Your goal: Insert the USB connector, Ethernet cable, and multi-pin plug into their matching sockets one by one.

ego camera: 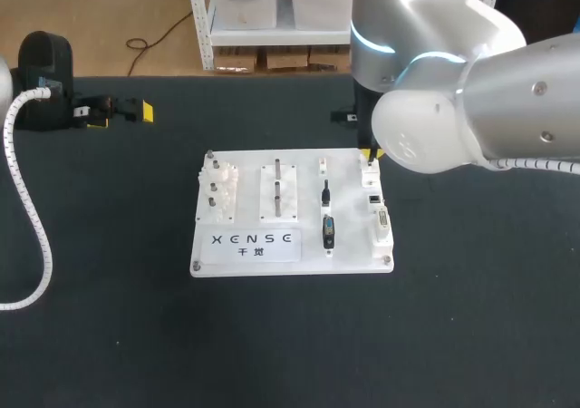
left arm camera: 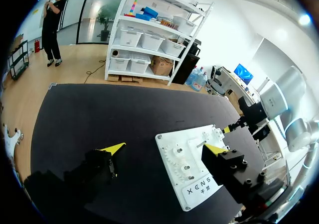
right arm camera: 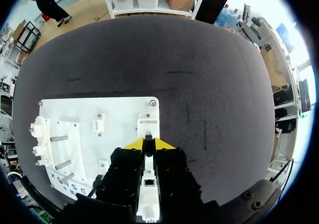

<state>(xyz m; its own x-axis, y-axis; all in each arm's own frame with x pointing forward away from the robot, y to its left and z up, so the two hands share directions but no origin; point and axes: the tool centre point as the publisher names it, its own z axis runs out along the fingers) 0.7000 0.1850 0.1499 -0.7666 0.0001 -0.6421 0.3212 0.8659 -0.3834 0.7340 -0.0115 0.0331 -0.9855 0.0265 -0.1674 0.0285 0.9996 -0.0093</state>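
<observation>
A dark plug (right arm camera: 148, 138) is clamped by the right end effector (right arm camera: 148, 144) over the white board (right arm camera: 119, 112). The left end effector (left arm camera: 165, 148) is seen released.

head overhead, wrists nearer; all share board (ego camera: 349, 213)

The left gripper (left arm camera: 164, 148) hangs above the black surface (left arm camera: 89, 114), jaws wide apart. Ahead of it, nearer one finger, a white board (left arm camera: 197, 181) lies flat, carrying white gears (left arm camera: 182, 160) and a metal peg (left arm camera: 199, 144). The right gripper (left arm camera: 228, 129) sits at the board's far corner.
</observation>
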